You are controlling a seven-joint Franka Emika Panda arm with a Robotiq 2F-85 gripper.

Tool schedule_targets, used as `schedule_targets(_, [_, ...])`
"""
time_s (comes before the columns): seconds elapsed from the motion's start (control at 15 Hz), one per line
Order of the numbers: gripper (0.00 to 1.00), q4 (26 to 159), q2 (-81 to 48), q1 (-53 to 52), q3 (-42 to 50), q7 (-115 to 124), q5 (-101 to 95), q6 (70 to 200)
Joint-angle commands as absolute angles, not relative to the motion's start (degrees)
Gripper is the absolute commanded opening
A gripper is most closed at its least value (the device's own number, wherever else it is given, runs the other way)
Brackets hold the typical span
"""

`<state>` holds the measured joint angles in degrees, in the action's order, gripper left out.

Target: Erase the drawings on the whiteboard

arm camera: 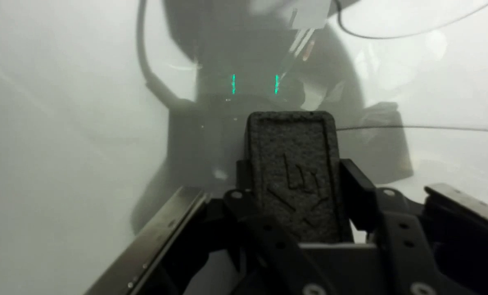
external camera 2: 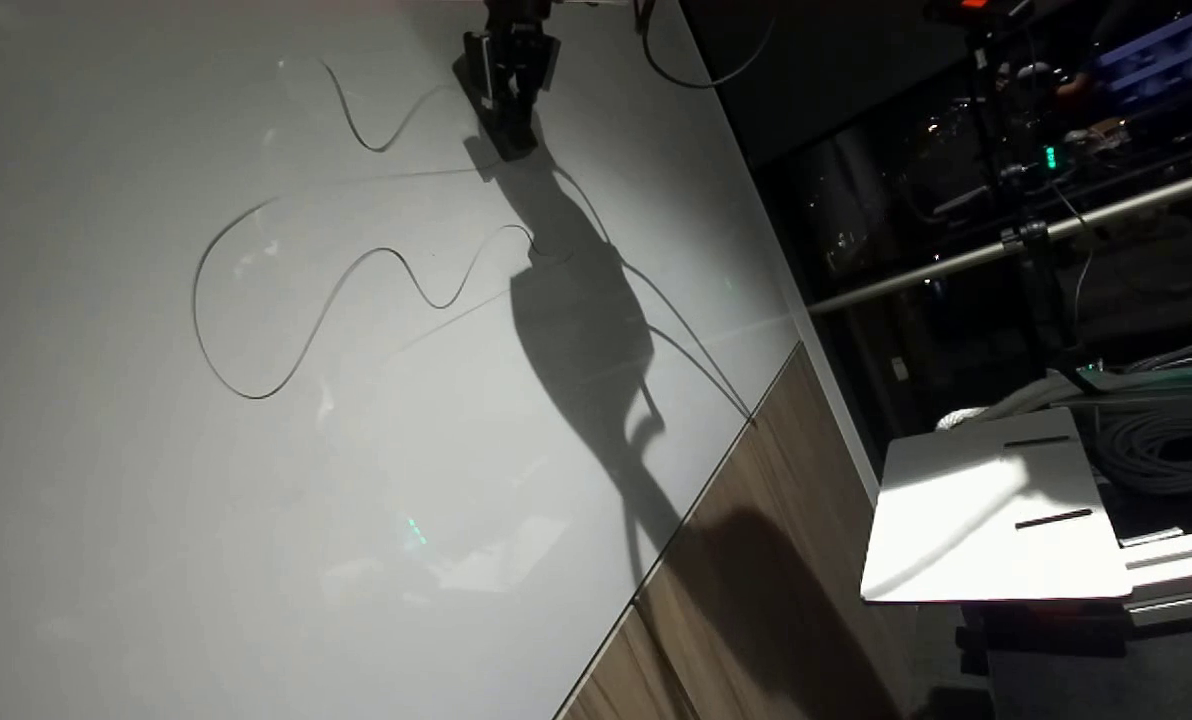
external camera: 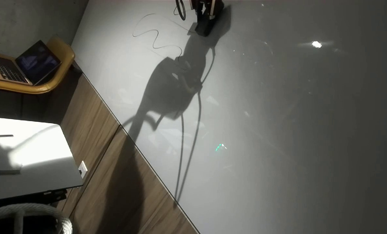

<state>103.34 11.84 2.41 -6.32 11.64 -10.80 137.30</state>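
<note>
Claw (arm camera: 297, 180) grips eraser (arm camera: 293, 139), long axis toward twelve; in wrist view, drawings (arm camera: 424, 127) lie between one and three o'clock.

In both exterior views I have the glossy, pale whiteboard (external camera: 261, 130) spread wide across my feed, thin dark wavy drawings (external camera 2: 384, 249) on its surface, a broad shadow (external camera 2: 586, 330) falling over it and small bright glints (external camera: 316, 44) scattered about.

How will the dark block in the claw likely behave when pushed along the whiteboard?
The dark block is probably light, given its grainy, foamy face. It seems stiff: its edges look straight within the claw. Being rectangular, it should slide over the glossy whiteboard rather than roll.
</note>
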Motion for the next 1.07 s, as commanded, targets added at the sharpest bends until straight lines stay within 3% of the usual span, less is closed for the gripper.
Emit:
schedule_targets(0.0, [0.29,96.9,4.6,-1.0,-10.6,16.5,-13.6,137.1])
schedule_targets(0.6, [0.29,80.8,-6.6,-12.4,-18.9,28.1,-30.6,127.4])
schedule_targets(1.0, [0.29,71.0,-7.2,-16.7,-14.5,23.4,-35.9,117.1])
